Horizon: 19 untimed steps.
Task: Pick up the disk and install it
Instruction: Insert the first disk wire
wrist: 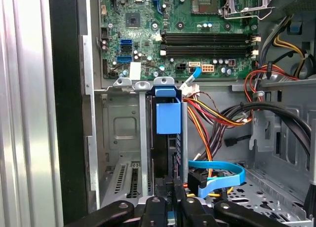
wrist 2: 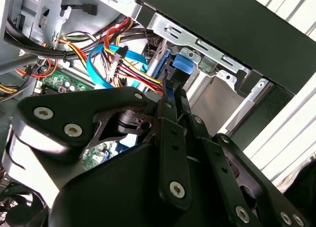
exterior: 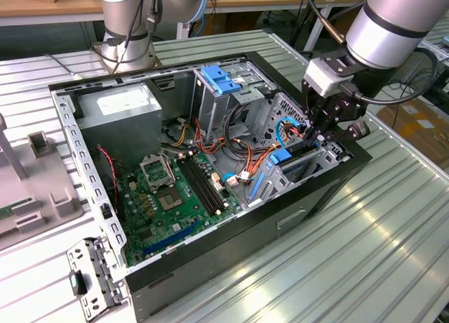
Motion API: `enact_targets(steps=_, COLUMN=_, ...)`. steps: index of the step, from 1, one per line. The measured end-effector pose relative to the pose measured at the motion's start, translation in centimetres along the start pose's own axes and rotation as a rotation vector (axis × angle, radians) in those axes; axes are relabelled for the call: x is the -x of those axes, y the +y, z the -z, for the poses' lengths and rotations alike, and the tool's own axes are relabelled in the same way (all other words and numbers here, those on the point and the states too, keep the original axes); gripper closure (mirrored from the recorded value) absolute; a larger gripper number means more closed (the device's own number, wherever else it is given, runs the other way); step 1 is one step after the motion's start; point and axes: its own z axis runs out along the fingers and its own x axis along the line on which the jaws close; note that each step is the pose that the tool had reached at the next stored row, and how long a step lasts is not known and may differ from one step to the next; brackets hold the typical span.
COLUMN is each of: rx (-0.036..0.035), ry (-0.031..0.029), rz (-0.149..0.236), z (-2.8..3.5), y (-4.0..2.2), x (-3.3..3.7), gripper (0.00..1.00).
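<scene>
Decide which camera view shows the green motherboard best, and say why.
The exterior view: the motherboard lies in sight nearly whole inside the open case. The first wrist view shows one stretch of it; the second wrist view shows a sliver behind cables.

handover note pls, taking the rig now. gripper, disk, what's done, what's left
Gripper: down inside the open computer case at the drive bay on the exterior view's right; it's nearly shut.
Disk: standing on edge in the bay slot, blue rail up, directly ahead of the gripper in the first wrist view.
Done: disk picked up and entered into the bay.
Left: full seating unconfirmed.
</scene>
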Motion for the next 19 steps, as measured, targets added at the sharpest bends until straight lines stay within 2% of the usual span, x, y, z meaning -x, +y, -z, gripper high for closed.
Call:
enact_targets(steps=9, rx=0.0000, ry=-0.0010, rz=0.000, z=-0.37, y=0.11, x=0.74, gripper=0.83)
enact_targets(steps=19, rx=0.0000, ry=-0.0012, rz=0.000, z=-0.61, y=0.30, x=0.78, gripper=0.83)
